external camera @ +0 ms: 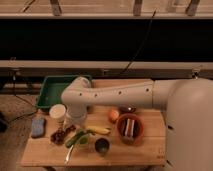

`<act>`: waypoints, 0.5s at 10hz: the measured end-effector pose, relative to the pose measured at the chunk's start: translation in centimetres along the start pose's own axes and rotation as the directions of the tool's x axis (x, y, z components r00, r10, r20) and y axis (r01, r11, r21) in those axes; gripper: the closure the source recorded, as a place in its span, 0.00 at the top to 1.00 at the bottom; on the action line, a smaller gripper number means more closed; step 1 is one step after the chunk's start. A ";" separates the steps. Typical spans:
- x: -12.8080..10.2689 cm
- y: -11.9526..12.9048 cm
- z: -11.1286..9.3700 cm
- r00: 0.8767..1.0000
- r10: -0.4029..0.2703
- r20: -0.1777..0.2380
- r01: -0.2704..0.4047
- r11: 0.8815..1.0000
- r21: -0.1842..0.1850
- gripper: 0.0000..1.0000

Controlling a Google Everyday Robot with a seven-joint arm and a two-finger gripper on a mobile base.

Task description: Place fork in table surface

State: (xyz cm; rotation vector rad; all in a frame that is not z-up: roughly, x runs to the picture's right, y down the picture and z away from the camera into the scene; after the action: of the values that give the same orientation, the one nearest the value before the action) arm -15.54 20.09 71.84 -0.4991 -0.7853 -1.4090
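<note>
Just behind the cucumber, the hand hangs low over the tabletop; open or closed, I cannot tell; the fork apparently lies at the cucumber's near end; next, likely descend and grasp it.

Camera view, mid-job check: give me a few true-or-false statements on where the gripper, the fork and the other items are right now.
1. The green plastic tray sits at the back-left of the light-brown wooden tabletop. True.
2. The slim silvery fork lies inside the tray. False: it lies on the tabletop near the front edge, just below the green cucumber.
3. The gripper hangs over the left half of the table, beside the white cup. True.
4. The yellow banana lies left of the blue sponge. False: it lies to the sponge's right, past the cucumber.
</note>
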 end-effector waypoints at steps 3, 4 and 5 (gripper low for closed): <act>2.0 -0.7 -0.7 0.999 -0.022 -0.028 0.022 1.000 0.012 0.64; 2.4 -0.7 -0.8 0.999 -0.027 -0.036 0.027 1.000 0.012 0.64; 2.8 -0.6 -0.9 0.999 -0.031 -0.044 0.031 0.999 0.009 0.64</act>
State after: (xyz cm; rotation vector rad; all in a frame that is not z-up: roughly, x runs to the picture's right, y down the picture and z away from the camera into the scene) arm -16.01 17.45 73.25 -0.4489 -0.7664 -1.4396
